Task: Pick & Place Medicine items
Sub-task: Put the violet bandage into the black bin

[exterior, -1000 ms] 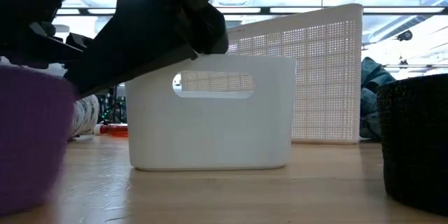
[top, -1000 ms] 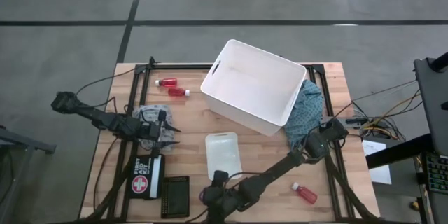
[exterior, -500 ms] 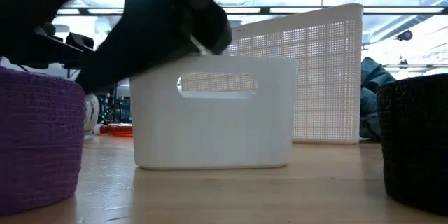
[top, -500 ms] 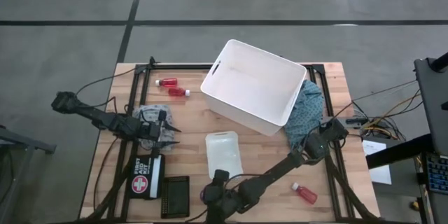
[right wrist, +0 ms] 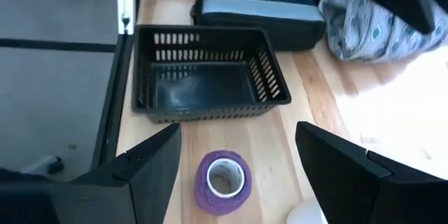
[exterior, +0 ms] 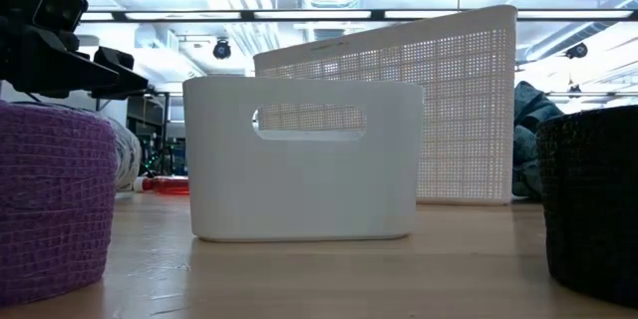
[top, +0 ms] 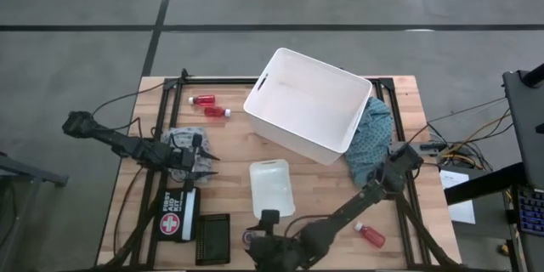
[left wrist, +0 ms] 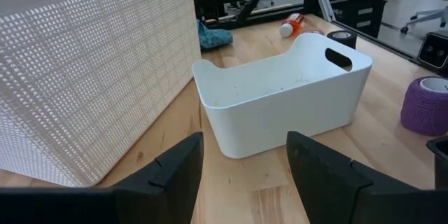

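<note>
Landmark: small white bin in the middle of the wooden table.

Right gripper sits at the table's near edge, just front of the small white bin, above a purple tape roll. Its fingers are spread apart, well above the roll, holding nothing; the roll stands on the wood below and beyond them, hole up, not touched by either. In the low view the same purple tape roll fills the left foreground, resting on the table.

Left gripper is left of the small white bin, over a patterned cloth bundle. Its fingers are partly open with a clear gap, nothing in them.

Black mesh tray lies front-left of the small white bin, just beside the roll. First aid kit is left of the tray, touching or nearly so.

Two red bottles with white caps lie on their sides behind-left of the small white bin, next to the big white basket. A third red bottle lies front-right of the small white bin, near the table's right frame. Blue-green cloth is behind-right of the bin, against the big basket.

Small white bin is empty in the left wrist view.
</note>
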